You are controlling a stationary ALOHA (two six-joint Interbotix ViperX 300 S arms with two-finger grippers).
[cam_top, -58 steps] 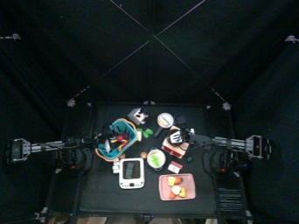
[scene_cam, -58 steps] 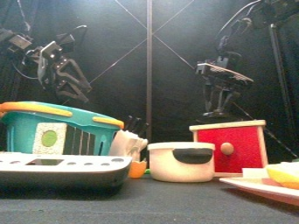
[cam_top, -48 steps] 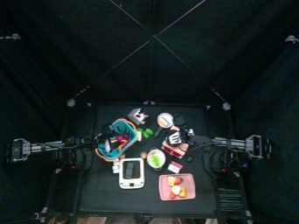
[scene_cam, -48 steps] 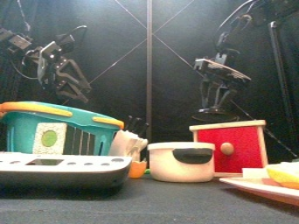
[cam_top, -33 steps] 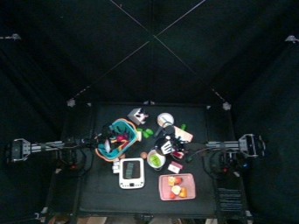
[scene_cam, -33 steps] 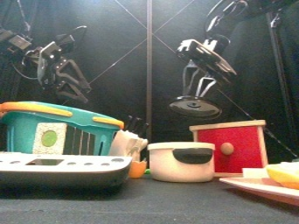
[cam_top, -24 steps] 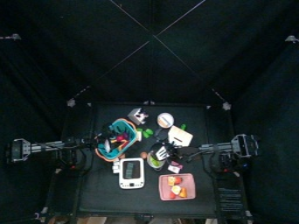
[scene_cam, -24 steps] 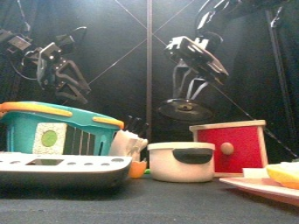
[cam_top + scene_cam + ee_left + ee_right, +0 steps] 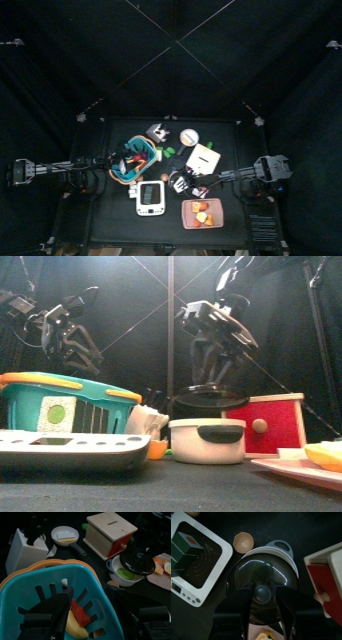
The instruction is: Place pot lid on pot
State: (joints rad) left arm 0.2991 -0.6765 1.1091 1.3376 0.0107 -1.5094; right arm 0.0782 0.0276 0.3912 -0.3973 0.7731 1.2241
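In the front view the right tool (image 9: 214, 378) hangs over the white pot (image 9: 207, 441) with the dark pot lid (image 9: 211, 398) gripped in its jaws, clear of the rim, while the left tool (image 9: 67, 341) hangs raised near the desk's left edge and its opening cannot be told. The right wrist view alone shows the jaws clamped on the lid's knob (image 9: 262, 593), the lid covering most of the pot's mouth. The left wrist view alone shows green inside the pot (image 9: 127, 574) beside a teal basket (image 9: 40, 587).

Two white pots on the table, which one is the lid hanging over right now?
The handled white pot beside the red box, green inside. The right gripper holds the dark lid just above it. The other, a small pan by the knife block, sits farther back.
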